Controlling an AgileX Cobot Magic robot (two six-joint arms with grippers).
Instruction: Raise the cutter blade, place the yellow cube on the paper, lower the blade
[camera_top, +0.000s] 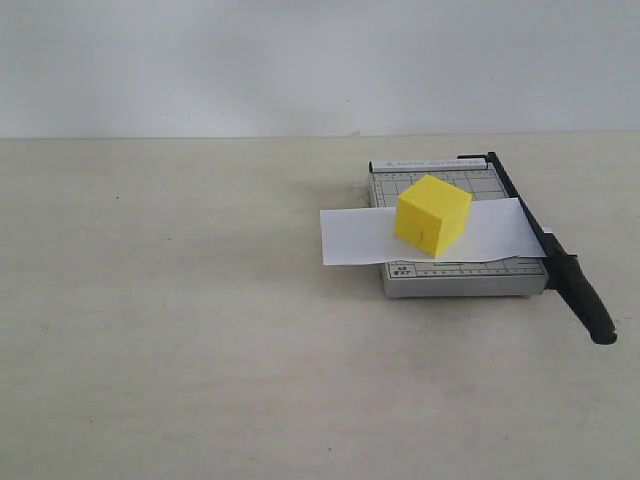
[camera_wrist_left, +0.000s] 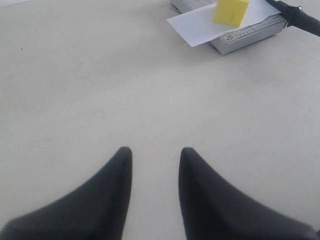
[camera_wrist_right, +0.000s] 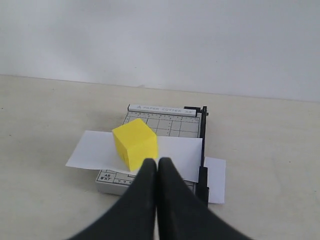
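Note:
The yellow cube (camera_top: 432, 215) stands on the white paper (camera_top: 350, 235), which lies across the grey cutter board (camera_top: 440, 178). The black cutter blade (camera_top: 570, 275) lies down along the board's right edge, its handle sticking out toward the front. Neither gripper shows in the exterior view. In the left wrist view my left gripper (camera_wrist_left: 156, 152) is open over bare table, far from the cube (camera_wrist_left: 231, 11) and the paper (camera_wrist_left: 195, 25). My right gripper (camera_wrist_right: 157, 162) is shut and empty, hovering on the near side of the cube (camera_wrist_right: 135, 142), the paper (camera_wrist_right: 90, 150) and the blade (camera_wrist_right: 203, 135).
A small white strip of paper (camera_wrist_right: 216, 180) lies on the table just outside the blade. The light tabletop (camera_top: 180, 330) stretches wide to the left and front of the cutter. A pale wall (camera_top: 300, 60) stands behind.

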